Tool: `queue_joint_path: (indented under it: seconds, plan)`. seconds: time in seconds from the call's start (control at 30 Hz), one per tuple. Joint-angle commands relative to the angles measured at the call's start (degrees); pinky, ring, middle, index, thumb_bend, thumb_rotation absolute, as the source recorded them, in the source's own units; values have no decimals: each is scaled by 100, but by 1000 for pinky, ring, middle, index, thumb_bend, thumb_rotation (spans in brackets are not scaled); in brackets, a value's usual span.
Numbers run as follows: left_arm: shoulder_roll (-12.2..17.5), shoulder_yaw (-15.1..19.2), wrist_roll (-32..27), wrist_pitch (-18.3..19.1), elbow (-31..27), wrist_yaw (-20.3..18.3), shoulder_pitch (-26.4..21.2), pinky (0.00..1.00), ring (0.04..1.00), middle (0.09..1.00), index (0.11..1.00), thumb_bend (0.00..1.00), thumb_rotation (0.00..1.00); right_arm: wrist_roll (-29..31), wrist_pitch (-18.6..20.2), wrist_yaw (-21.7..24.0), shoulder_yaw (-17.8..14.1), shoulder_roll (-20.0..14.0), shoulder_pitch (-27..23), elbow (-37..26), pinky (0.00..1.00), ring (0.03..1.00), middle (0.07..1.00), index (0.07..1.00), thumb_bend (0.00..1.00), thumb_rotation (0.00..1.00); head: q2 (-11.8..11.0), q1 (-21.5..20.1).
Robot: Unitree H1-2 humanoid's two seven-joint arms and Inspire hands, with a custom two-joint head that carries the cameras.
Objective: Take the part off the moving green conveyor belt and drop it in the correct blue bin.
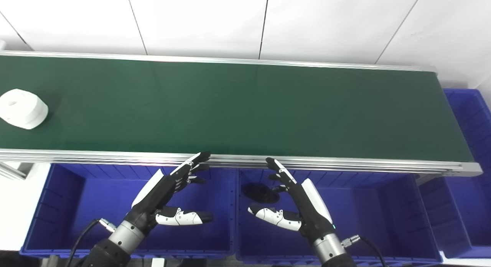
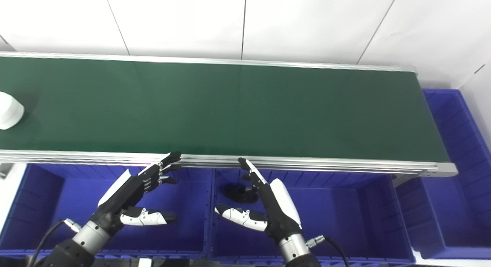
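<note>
A white rounded part (image 1: 23, 108) with a hole in its top lies on the green conveyor belt (image 1: 238, 109) at the far left; the right eye view cuts it off at the picture's edge. My left hand (image 1: 168, 194) hovers open over the left blue bin (image 1: 96, 205), fingertips near the belt's front rail. My right hand (image 1: 295, 201) hovers open over the middle blue bin (image 1: 364, 213), fingers stretched toward the rail. Both hands hold nothing and are far from the part.
A black part (image 1: 261, 192) lies in the middle bin, just left of my right hand. Another blue bin (image 1: 470, 117) stands at the belt's right end. An aluminium rail (image 1: 345, 163) edges the belt's front. A white wall lies behind.
</note>
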Motion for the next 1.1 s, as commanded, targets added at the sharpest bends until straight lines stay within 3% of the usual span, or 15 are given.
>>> queue_joint_path:
  seconds: [0.0,0.63,0.8,0.87,0.9,0.93,1.07]
  plan:
    - [-13,14,11,-43,-205,65,-6,770,900,954,936,696,387,62,-103,-40,7,43,-37,-106,739,864,922,948,667,536,0,5]
    - [-172,43,321,184,-255,228,28,771,894,944,936,670,489,116,-119,97,46,-60,-90,-94,756,876,929,957,682,475,-48,67]
    - [-240,-11,470,233,-255,274,62,748,886,935,929,687,495,233,-231,114,16,-155,-70,-43,765,878,925,959,680,468,-357,823]
    - [-303,-69,473,159,-181,282,93,731,881,934,926,690,496,350,-397,115,-16,-260,-35,14,774,881,926,961,655,431,-668,1340]
    - [-327,-93,476,108,-135,290,101,730,876,932,923,691,474,393,-446,117,-26,-304,-24,30,774,882,928,963,643,414,-668,1340]
    - [-362,-124,518,68,-78,313,104,730,874,931,921,691,463,428,-490,115,-35,-350,-13,47,774,883,929,964,636,405,-861,1576]
    - [-461,-228,645,-73,115,400,90,747,872,930,913,712,430,507,-682,57,-39,-478,-1,135,753,875,923,961,612,355,-1225,1927]
